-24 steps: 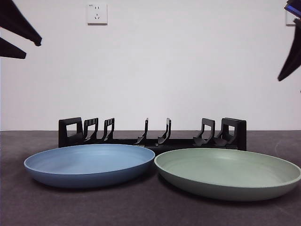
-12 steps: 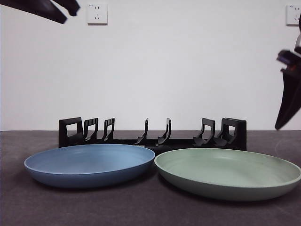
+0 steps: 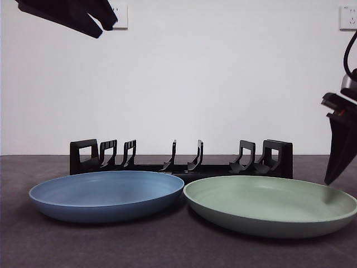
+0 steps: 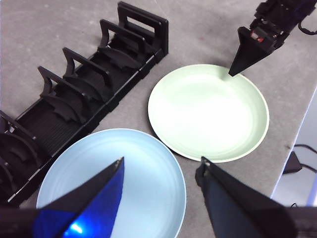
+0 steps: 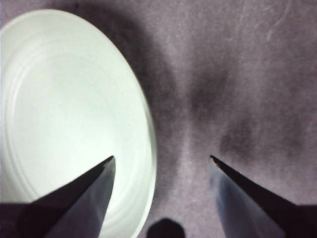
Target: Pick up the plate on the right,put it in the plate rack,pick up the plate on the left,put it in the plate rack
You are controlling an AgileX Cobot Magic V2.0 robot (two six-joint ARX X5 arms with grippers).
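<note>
Pale green round plate (image 3: 270, 205), shallow with a raised rim, sits flat on the dark grey table (image 3: 167, 245) at lower right of the front view, just in front of the rack. I see it in the left wrist view (image 4: 208, 111) at centre right and in the right wrist view (image 5: 69, 119) filling the left half.

Light blue round plate (image 3: 106, 195), same shape, lies flat at lower left of the front view, rim close beside the green one's; I can't tell if they touch. Left wrist view shows it (image 4: 148, 173) at the lower centre.

Long low black plastic plate rack (image 3: 181, 159) with curved upright prongs and blocky looped ends runs across mid-frame behind both plates; no plate in it. It (image 4: 79, 94) crosses the upper left of the left wrist view.

Right gripper (image 5: 161, 158): jaws spread wide, straddling the green plate's rim, one over the plate and one over bare table, nothing held. In the front view it (image 3: 337, 151) hangs at the right edge, tip just above the rim.

Left gripper (image 4: 161, 166): jaws apart, empty, high over the blue plate; upper left corner of the front view (image 3: 83, 17).
</note>
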